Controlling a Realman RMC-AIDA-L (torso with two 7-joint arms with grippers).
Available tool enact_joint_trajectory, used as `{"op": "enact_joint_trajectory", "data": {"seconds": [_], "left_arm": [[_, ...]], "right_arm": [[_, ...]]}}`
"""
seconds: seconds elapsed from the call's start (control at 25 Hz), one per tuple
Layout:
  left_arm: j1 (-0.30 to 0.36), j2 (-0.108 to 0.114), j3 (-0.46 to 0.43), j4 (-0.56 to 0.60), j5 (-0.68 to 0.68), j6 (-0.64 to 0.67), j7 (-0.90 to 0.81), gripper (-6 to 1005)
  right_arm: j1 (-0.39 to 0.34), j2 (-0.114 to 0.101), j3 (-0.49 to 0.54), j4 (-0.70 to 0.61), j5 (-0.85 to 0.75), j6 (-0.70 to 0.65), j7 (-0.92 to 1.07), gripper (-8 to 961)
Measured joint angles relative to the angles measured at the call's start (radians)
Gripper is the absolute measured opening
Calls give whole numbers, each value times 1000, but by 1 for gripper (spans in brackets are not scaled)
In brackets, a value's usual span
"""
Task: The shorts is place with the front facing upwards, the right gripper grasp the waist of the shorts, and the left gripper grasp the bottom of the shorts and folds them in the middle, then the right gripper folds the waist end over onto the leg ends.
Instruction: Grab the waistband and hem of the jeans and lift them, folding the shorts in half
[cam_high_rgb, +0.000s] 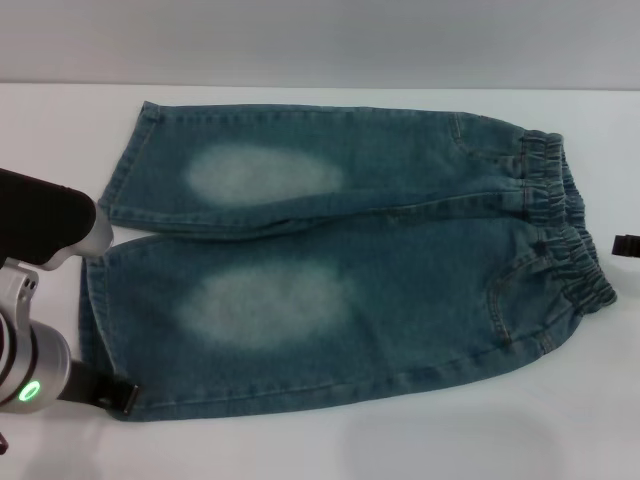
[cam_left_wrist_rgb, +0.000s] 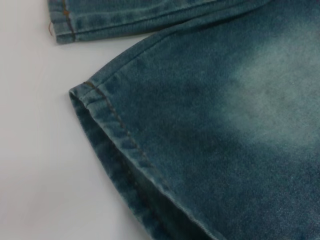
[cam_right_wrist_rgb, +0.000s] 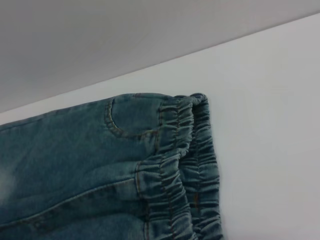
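Observation:
The shorts (cam_high_rgb: 330, 250) lie spread flat on the white table, front up, with a pale oval patch on each leg. The leg ends point left: the near hem (cam_high_rgb: 93, 300) and the far hem (cam_high_rgb: 125, 165). The gathered waist (cam_high_rgb: 560, 230) is on the right. My left gripper (cam_high_rgb: 120, 398), on the green-lit arm, sits at the near hem's front corner; only a black tip shows. The left wrist view looks close down on the near hem (cam_left_wrist_rgb: 115, 130). My right gripper (cam_high_rgb: 627, 245) peeks in at the right edge, just beyond the waist. The right wrist view shows the waistband (cam_right_wrist_rgb: 185, 165).
The white table (cam_high_rgb: 300, 440) runs to a back edge (cam_high_rgb: 320, 88) just behind the shorts, with a grey wall beyond. Bare table shows in front of the shorts and to the right of the waist (cam_right_wrist_rgb: 265, 125).

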Motion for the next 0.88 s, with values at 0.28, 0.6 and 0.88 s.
{"op": "enact_joint_trajectory", "data": {"seconds": [0.28,0.6,0.88], "left_arm": [[-4,0,0,0,0,2,-1,54],[-9,0,0,0,0,-2,1,61],[-9,0,-5,0,0,-3,6,68]], "right_arm": [[17,4,-17,-34,1,-5,-2,730],[49,4,-27,-121,24,-13,-27,729],[64,4,-27,-139,27,-15,-28,727]]}}
